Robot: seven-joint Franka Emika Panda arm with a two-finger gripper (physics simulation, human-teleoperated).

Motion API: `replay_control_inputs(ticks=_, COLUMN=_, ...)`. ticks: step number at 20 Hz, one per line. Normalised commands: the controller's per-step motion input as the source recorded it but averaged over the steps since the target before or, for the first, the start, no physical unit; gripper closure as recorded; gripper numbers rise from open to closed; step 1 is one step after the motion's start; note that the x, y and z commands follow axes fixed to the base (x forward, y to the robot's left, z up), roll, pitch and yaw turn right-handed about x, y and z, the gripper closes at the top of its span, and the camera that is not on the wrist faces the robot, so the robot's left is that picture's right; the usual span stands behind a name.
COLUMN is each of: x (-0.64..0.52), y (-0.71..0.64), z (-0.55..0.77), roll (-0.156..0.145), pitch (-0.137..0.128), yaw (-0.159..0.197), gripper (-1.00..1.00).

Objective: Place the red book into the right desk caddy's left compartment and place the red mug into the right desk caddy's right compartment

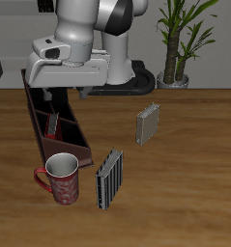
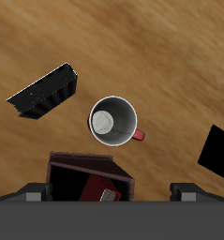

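Note:
The red mug stands upright on the table near the front edge, just in front of the right desk caddy. The caddy's right compartment, the large end section nearest the mug, holds the red book. The red book stands inside that section. My gripper hangs above the caddy, over the book and clear of it. Its fingertips stand wide apart, so it is open and holds nothing.
One grey-striped book stands beside the mug. A plain beige-grey book stands farther back, toward the table's middle. A potted plant stands at the back.

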Motion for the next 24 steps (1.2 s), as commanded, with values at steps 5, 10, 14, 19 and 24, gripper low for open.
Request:
replay_control_inputs(ticks=5, x=0.04, y=0.08, z=0.01, roll=0.043, pitch=0.033, yaw=-0.042, gripper=-1.00)
replay_control_inputs(ticks=10, x=-0.04, y=0.04, z=0.01, roll=0.145, pitch=0.068, yaw=-0.135, gripper=-1.00)
replay_control_inputs(ticks=14, x=-0.05, y=-0.16, z=0.15, roll=0.092, pitch=-0.016, yaw=0.088, gripper=-1.00)
replay_control_inputs(ticks=19, x=-0.01, y=-0.09, z=0.01, roll=0.057, pitch=0.068, yaw=-0.004, gripper=-1.00)
replay_control_inputs(ticks=24, x=-0.05, y=-0.02, z=0.07, roll=0.021, pitch=0.013, yaw=0.015, gripper=-1.00)
